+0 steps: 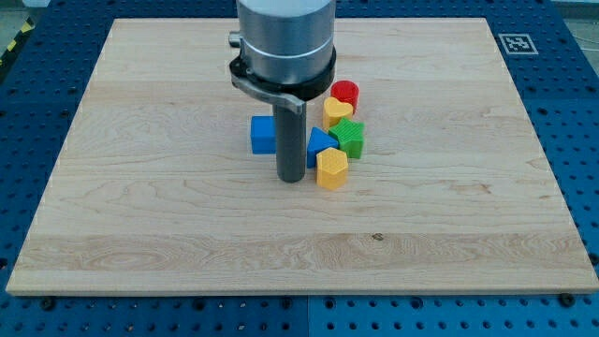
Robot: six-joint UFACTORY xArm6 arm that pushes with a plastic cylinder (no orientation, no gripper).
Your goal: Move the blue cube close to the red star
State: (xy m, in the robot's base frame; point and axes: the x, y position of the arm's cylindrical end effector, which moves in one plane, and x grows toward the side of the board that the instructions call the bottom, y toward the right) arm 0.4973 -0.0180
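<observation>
1. Standing upright near the middle of the wooden surface point(140, 215), the dark rod ends with my tip point(292, 179) resting on the board, just right of the blue cube point(263, 135) and a little nearer than it.
2. No end effector with jaws shows; the arm carries only this straight rod, which has hold of nothing.
3. Left of the rod, the blue cube sits touching it or very nearly so; I cannot tell which.
4. Right of the rod, a tight cluster of blocks lies close together.
5. A second blue block point(320, 144), partly hidden behind the rod, sits just right of it; its shape is triangular.
6. A yellow block point(331, 168) lies nearest in the cluster, just right of my tip.
7. A green block point(349, 138) sits right of the second blue block, touching it.
8. Another yellow block point(336, 112) lies just beyond the green one.
9. A red block point(344, 92) sits farthest in the cluster; it looks rounded, and no star shape can be made out.
10. The blue cube is near this red block, with the rod and other blocks between them.
</observation>
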